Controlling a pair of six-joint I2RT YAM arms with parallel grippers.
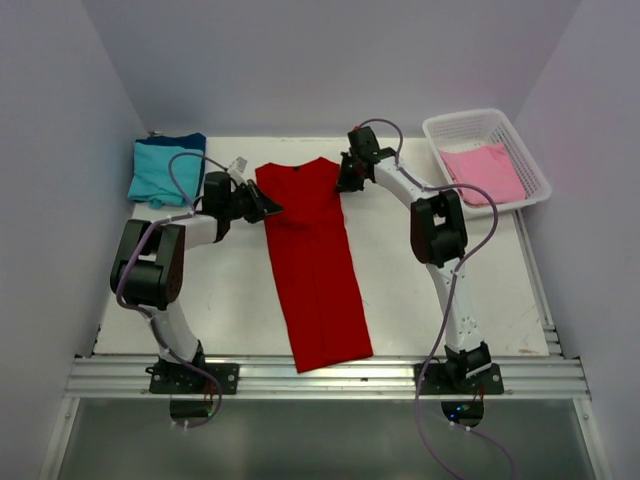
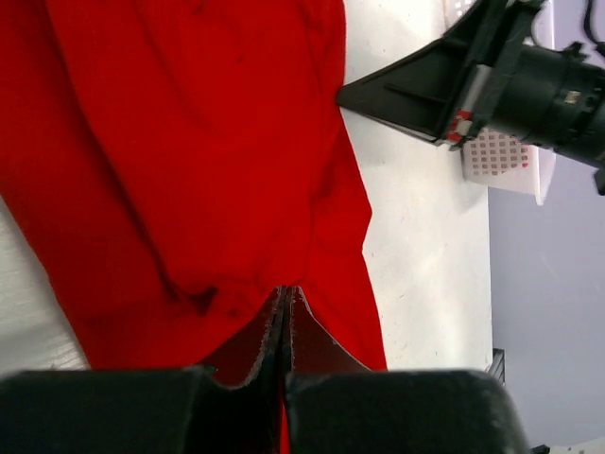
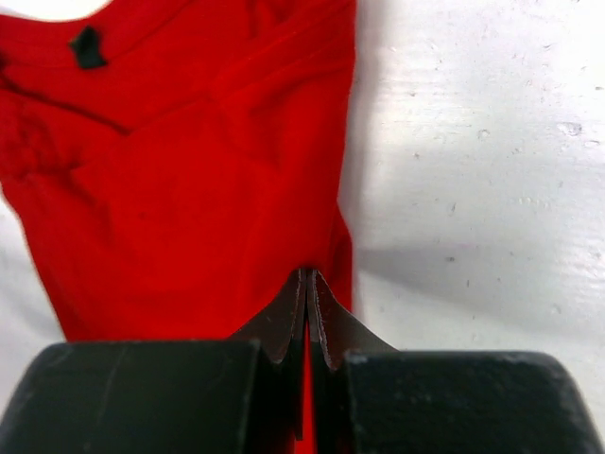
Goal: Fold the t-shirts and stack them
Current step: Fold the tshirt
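I see left gripper [image 1: 270, 208] and right gripper [image 1: 345, 183], jaws clamped on opposite sides of red t-shirt [image 1: 315, 270], toward worktop [image 1: 230, 300] far edge.

right gripper [image 3: 307, 276]: pinched on red t-shirt [image 3: 180, 189] edge (black neck tag [image 3: 87, 47] far end) | white table [image 3: 473, 142] alongside

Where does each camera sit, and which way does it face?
Top external: above and behind, facing down at the table; left arm and right arm show.
Left wrist: on that wrist, facing along the shut left gripper onto the red t-shirt.
Right wrist: likewise, along the shut right gripper toward the collar.
Shared: all three see the red t-shirt.
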